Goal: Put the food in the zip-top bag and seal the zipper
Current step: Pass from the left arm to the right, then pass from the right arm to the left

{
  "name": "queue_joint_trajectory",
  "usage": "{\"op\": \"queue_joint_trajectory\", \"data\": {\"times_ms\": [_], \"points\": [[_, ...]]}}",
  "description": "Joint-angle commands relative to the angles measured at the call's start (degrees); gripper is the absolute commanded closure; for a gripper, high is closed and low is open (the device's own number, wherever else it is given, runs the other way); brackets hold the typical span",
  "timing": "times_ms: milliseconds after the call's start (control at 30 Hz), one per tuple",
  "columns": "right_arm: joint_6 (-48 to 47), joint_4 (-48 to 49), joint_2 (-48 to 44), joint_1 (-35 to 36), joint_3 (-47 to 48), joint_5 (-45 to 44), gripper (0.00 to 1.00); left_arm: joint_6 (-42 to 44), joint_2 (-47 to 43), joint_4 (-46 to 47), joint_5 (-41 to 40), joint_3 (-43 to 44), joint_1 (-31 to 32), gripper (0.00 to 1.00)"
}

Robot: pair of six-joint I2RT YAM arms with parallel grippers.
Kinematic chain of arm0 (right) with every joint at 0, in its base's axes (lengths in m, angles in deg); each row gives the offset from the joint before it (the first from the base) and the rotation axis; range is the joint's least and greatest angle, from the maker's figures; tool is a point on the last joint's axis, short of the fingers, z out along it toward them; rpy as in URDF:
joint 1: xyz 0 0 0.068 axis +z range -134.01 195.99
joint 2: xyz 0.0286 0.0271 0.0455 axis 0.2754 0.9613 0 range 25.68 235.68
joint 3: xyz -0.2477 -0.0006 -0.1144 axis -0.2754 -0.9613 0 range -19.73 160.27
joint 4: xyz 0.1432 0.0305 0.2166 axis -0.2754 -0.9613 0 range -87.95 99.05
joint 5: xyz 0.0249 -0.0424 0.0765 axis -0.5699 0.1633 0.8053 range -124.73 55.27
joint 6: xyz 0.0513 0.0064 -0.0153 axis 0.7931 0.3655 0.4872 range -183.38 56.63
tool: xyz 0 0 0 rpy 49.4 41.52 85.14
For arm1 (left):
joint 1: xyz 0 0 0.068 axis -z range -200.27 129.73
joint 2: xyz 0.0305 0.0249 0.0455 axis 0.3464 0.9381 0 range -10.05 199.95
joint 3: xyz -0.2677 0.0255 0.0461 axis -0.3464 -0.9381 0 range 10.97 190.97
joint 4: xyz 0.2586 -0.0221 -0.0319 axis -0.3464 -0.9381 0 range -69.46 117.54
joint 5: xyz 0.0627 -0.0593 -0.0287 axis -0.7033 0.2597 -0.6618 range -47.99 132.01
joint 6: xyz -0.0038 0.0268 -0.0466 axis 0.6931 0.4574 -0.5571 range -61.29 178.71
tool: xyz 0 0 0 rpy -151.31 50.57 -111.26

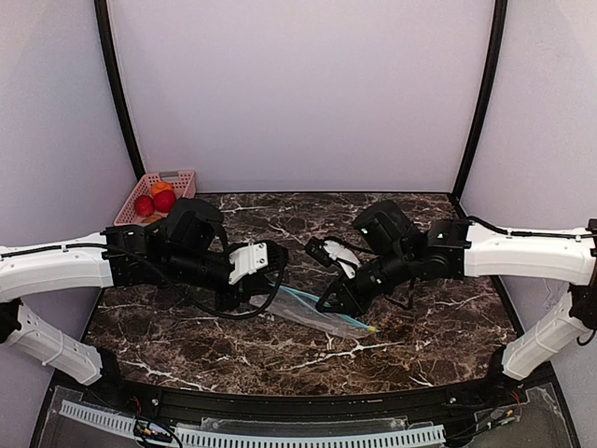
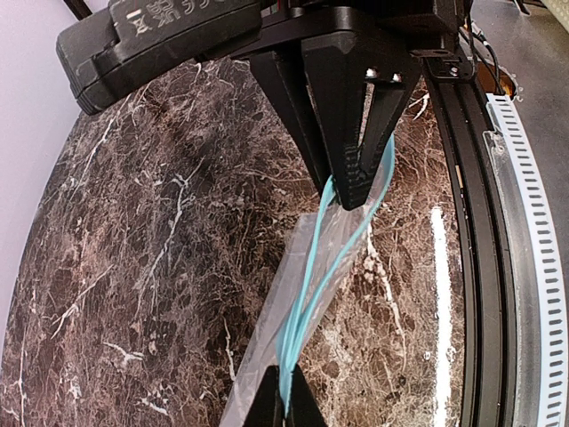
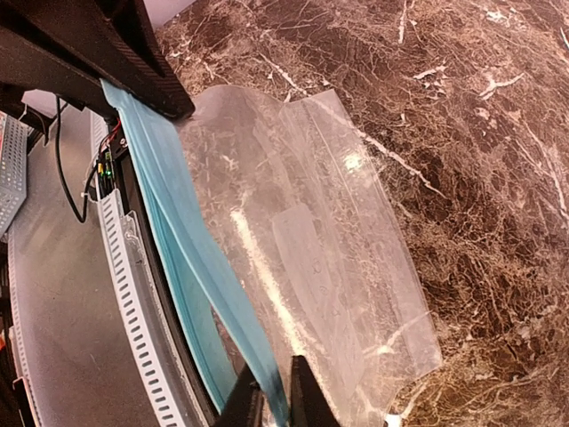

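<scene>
There are two robot arms: one left white and black robot arm (image 1: 56,266) and one right white and black robot arm (image 1: 532,254). There is one dark brown marble counter (image 1: 420,327). There is one clear plastic bag (image 1: 317,313), and it has one teal-blue strip (image 3: 191,249) along its edge. There is one pink slotted basket (image 1: 173,174). Three small round fruits show in it: one red round fruit (image 1: 143,205), a second red round fruit (image 1: 165,200) and one orange round fruit (image 1: 160,188).

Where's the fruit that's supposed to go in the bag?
In the overhead view, the fruit sits in the pink basket at the far left corner of the table, well away from the zip-top bag at mid-table.
</scene>
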Motion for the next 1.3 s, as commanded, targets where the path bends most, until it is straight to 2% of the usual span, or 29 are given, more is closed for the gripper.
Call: {"op": "queue_joint_trajectory", "data": {"times_ms": [0, 33, 167, 233, 267, 300, 333, 367, 400, 500, 633, 767, 933, 1067, 1267], "points": [[0.2, 1.6, 0.7, 0.5, 0.4, 0.6, 0.97, -0.5, -0.6, 0.0, -0.2, -0.2, 0.3, 0.99], [0.4, 1.9, 0.5, 0.5, 0.3, 0.6, 1.00, -0.6, -0.5, 0.0, -0.3, -0.2, 0.3, 0.99], [1.7, 2.0, -0.4, 0.5, 0.1, -2.2, 1.00, -1.9, -0.4, 0.5, -2.7, 0.1, 0.3, 0.98], [2.7, 1.8, -1.2, 0.5, 0.1, -5.0, 1.00, -2.8, -0.6, 1.0, -5.4, 0.3, 0.3, 0.86], [3.4, 1.6, -1.6, 0.5, 0.2, -7.3, 1.00, -3.3, -0.9, 1.2, -6.3, 0.4, 0.3, 0.70], [4.2, 1.3, -1.9, 0.4, 0.3, -9.1, 1.00, -4.3, -1.4, 1.8, -8.0, 0.6, 0.3, 0.61], [4.9, 1.0, -2.3, 0.4, 0.4, -10.7, 1.00, -4.8, -1.7, 2.5, -8.8, 0.8, 0.3, 0.48], [5.6, 0.7, -2.6, 0.4, 0.5, -12.3, 1.00, -6.1, -2.5, 3.0, -10.1, 0.9, 0.3, 0.42], [6.6, 0.5, -2.8, 0.4, 0.6, -14.2, 1.00, -6.8, -2.9, 4.0, -10.5, 0.9, 0.3, 0.32], [9.1, -0.5, -2.7, 0.4, 1.4, -19.3, 1.00, -11.1, -5.7, 5.7, -12.8, 1.6, 0.3, 0.19], [13.4, -3.8, -1.5, 0.4, 4.6, -27.3, 1.00, -21.1, -7.5, 6.3, -16.5, 3.7, 0.3, 0.15], [17.8, -6.6, -0.3, 0.6, 9.1, -33.3, 1.00, -36.0, -7.4, 8.7, -18.2, 3.7, 0.4, 0.15], [20.9, -2.1, 0.6, 0.8, 8.7, -34.9, 1.00, -54.0, -5.5, 17.5, -17.1, -1.5, 0.3, 0.15], [21.5, 3.7, 1.6, 1.5, 7.7, -32.6, 1.00, -61.3, -2.2, 22.8, -15.7, -2.6, 0.3, 0.16], [21.6, 4.3, 5.3, 3.9, 9.1, -34.7, 1.00, -66.1, 2.1, 25.6, -16.6, -2.3, -0.1, 0.16]]}}
